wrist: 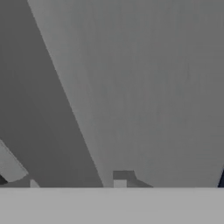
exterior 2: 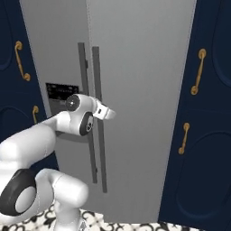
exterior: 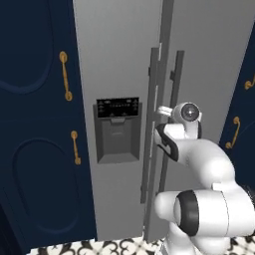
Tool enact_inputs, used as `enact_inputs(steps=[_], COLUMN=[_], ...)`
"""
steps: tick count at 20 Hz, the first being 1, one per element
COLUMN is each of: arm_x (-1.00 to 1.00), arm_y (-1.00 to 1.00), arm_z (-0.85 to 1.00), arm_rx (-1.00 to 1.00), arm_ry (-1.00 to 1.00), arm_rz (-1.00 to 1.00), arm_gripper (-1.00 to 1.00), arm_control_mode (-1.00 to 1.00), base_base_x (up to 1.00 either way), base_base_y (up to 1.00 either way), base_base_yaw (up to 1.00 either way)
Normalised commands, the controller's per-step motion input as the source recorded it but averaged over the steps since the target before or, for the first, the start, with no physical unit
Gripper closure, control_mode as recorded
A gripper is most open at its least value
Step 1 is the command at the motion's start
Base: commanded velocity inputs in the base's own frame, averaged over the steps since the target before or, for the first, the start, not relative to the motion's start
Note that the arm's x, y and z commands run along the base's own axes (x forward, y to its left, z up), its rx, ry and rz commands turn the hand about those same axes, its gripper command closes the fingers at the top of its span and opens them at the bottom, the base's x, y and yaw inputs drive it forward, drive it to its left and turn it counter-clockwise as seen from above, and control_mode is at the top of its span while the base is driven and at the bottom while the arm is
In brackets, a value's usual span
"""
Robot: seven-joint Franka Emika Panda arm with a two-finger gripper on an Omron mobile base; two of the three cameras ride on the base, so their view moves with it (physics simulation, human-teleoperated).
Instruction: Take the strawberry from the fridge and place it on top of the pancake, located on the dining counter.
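The fridge (exterior: 119, 60) stands straight ahead, light grey with a dark dispenser panel (exterior: 117, 130) on its left door. Two long dark-grey handles (exterior 2: 96, 81) run down the seam between the doors. My gripper (exterior 2: 108, 113) reaches in at those handles at about mid height. In the hand view a dark handle (wrist: 52, 109) runs slantwise between my fingertips (wrist: 121, 178), which stand on either side of it. Whether they press on it does not show. Both doors look closed or nearly so. The strawberry, the pancake and the dining counter are out of view.
Navy cabinets with gold handles flank the fridge on the left (exterior: 35, 124) and on the right (exterior 2: 207, 135). Patterned black-and-white floor tiles (exterior: 99, 247) show at the fridge's foot. My white arm (exterior: 209, 169) fills the space in front of the right door.
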Motion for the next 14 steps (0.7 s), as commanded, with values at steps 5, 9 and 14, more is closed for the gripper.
enact_inputs(steps=[5,9,14], arm_x=[-0.39,-0.54,-0.55], arm_y=[-1.00,-1.00,-1.00], arm_z=[-0.04,0.00,0.00], arm_rx=[0.22,0.18,0.18], arm_ry=[0.00,0.00,0.00], arm_rz=[-0.05,-0.02,-0.01], arm_gripper=[1.00,1.00,1.00], arm_control_mode=[-1.00,-1.00,-1.00], base_base_x=[0.00,0.00,0.00], base_base_y=[0.00,0.00,0.00], base_base_yaw=[0.00,0.00,0.00])
